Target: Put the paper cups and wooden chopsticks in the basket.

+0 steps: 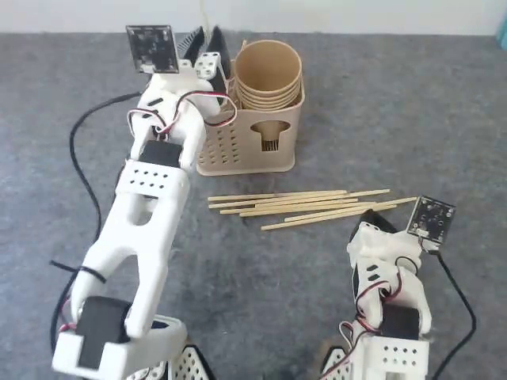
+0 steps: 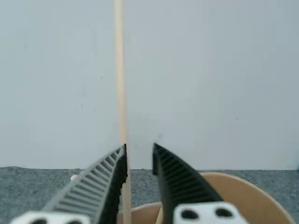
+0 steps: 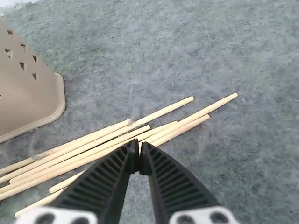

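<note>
Over the basket (image 1: 249, 154), your left claw (image 2: 139, 148) is slightly spread; an upright chopstick (image 2: 119, 70) touches one finger. Cups (image 1: 269, 75) sit stacked in the basket. On the worktop (image 1: 396, 119), loose chopsticks (image 1: 305, 204) lie beside the basket, under your right claw (image 3: 138, 156), pressed together.

The grey cloth-covered counter (image 1: 412, 111) is rough and fuzzy, like felt. The pale wooden chopsticks (image 1: 301, 204) look smooth and matt. The beige perforated plastic basket (image 1: 238, 150) is smooth with weak shine, the stacked brown paper cups (image 1: 269, 75) matt. The left hand (image 2: 139, 154) and right hand (image 3: 139, 147) are black ribbed plastic.
</note>
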Robot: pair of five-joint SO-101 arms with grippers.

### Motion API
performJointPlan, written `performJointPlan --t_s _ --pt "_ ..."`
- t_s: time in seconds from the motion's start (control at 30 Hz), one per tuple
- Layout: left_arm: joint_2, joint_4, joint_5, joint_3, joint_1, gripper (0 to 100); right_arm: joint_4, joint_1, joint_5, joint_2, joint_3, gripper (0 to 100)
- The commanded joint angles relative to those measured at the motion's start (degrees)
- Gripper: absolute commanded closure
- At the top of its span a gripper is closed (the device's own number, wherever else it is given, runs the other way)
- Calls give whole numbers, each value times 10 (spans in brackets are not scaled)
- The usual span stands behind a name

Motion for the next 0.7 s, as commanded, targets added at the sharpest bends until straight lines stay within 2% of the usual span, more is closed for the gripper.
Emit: performJointPlan --t_s 0.0,0.2,0.3,0.4,0.53,0.67 --pt "-4 1 -1 -21 -1 783 -13 7 -6 -11 11 983" --pt "-20 4 -2 -20 -33 779 -13 7 -6 -11 11 983" --pt "-71 50 -4 -1 -48 779 -13 7 5 -11 11 983" --pt "-149 162 -4 10 -48 779 -13 7 25 -11 11 983" --pt "-272 375 -9 6 -26 779 -13 11 29 -11 11 983" --pt "-378 535 -76 9 22 779 -13 13 30 -11 11 983"
